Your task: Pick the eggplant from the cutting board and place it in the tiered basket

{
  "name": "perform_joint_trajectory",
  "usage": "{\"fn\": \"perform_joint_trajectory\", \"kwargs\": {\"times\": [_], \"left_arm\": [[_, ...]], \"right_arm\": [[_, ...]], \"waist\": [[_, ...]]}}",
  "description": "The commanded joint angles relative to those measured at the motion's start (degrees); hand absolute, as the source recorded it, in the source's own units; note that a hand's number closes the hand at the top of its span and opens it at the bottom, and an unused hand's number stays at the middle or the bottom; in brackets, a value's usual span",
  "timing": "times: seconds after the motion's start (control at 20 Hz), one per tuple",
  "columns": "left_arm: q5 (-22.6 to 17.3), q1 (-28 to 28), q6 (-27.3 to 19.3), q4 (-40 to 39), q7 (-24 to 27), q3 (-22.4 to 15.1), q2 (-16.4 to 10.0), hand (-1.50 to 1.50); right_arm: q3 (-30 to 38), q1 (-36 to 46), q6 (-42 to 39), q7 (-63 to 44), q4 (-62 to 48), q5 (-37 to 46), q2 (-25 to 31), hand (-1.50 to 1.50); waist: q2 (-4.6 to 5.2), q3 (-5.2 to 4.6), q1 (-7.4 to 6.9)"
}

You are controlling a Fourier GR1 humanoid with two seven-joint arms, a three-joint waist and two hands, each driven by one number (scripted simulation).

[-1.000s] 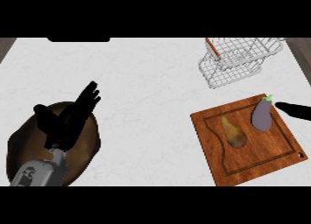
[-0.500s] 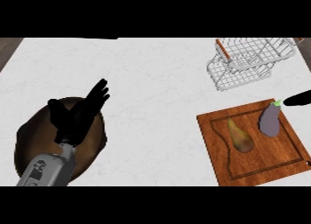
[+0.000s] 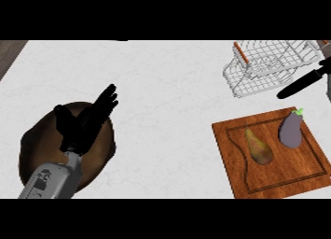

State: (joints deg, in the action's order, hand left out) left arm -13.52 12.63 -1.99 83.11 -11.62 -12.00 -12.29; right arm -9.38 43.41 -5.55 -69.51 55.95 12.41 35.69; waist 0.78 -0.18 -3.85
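Since the table (image 3: 168, 74) leaves little room between the cutting board (image 3: 285, 175) and the tiered basket (image 3: 260, 70), my right hand (image 3: 302, 84), its fingers straight and empty between them, may snag wire, or nudge the eggplant (image 3: 292, 130), lying at the board's far right corner, over the edge

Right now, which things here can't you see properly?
Head view only.
1. Right hand: partly cut off by the right edge.
2. Tiered basket: far side cut off by the top edge.
3. Brown plate: partly hidden under the left hand and forearm.
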Motion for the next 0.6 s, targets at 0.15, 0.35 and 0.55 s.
{"fn": "perform_joint_trajectory", "kwargs": {"times": [0.15,0.35,0.55], "left_arm": [[-0.5,-0.3,0.0,0.7,-0.4,0.5,0.5,0.0],[-0.2,0.6,-0.3,-0.2,-0.5,1.5,0.3,0.0],[-0.9,-1.4,0.5,1.3,-1.0,2.2,-0.7,0.0]], "right_arm": [[-3.3,7.0,-6.2,-13.4,-13.3,1.5,-4.9,-1.5],[-3.3,10.0,-7.0,-12.5,-19.7,1.3,-7.4,-1.5],[-2.2,13.0,-5.3,-12.8,-25.2,0.9,-10.1,-1.5]], "waist": [[-0.34,0.07,0.99],[-0.34,0.11,1.87],[-0.38,0.13,1.73]]}}
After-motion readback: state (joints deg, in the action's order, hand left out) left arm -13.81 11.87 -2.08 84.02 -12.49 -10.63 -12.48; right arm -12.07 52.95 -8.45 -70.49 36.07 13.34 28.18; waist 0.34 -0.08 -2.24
